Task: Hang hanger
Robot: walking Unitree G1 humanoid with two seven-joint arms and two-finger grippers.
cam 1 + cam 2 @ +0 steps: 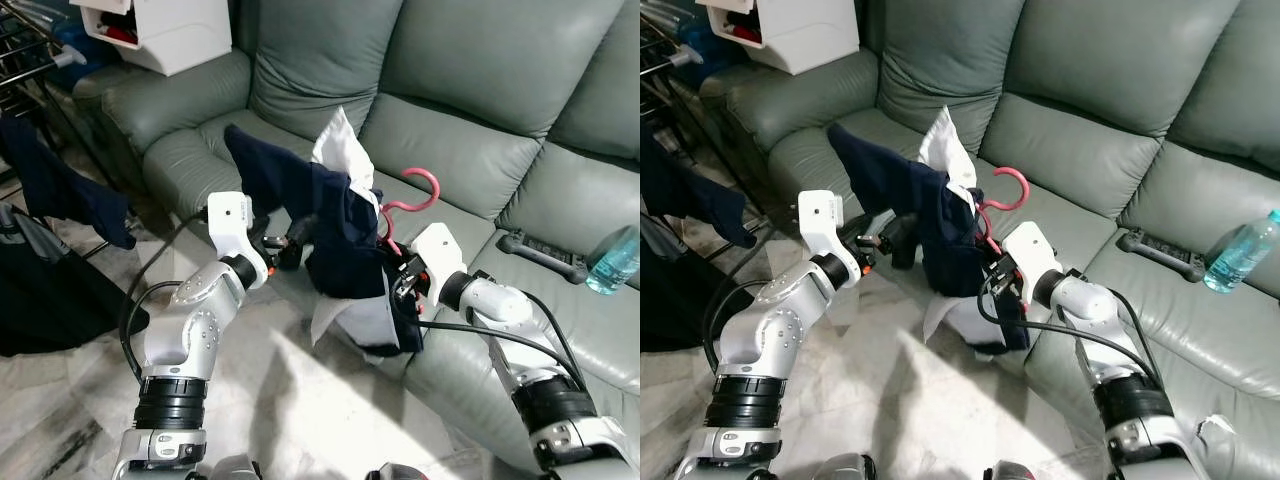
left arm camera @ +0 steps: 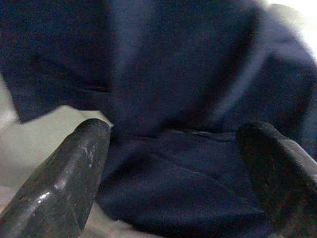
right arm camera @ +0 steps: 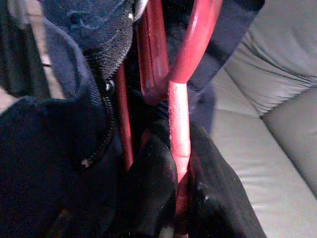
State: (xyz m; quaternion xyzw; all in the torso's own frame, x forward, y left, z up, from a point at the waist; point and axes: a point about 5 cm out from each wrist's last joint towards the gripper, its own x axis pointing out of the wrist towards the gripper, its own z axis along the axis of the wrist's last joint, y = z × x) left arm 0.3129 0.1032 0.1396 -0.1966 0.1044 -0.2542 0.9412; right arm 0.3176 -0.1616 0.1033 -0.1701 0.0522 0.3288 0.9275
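**Inspector A:** State of the right claw (image 3: 181, 198)?

**Inspector B:** Pressed together on the stem of the red hanger (image 3: 179, 114). The wrist view shows the red bar pinched between both black fingers (image 3: 153, 183). The hanger is held in the air above the front edge of the grey-green sofa (image 1: 450, 140), its pink hook (image 1: 420, 190) rising at the claw's 12 o'clock.

**Inspector A:** And the load on it?

**Inspector B:** A dark navy garment (image 1: 335, 235) with white lining is draped over the hanger, hanging between the two arms.

**Inspector A:** Left claw (image 2: 173, 163)?

**Inspector B:** Spread; its two fingers stand apart with navy cloth lying between them. It sits at the garment's 9 o'clock. I cannot tell whether they touch the cloth.

**Inspector A:** Surroundings?

**Inspector B:** A water bottle (image 1: 612, 260) and a black object (image 1: 545, 255) rest on the sofa seat at 3 o'clock. Dark clothes hang on a rack (image 1: 25, 70) at 10 o'clock.
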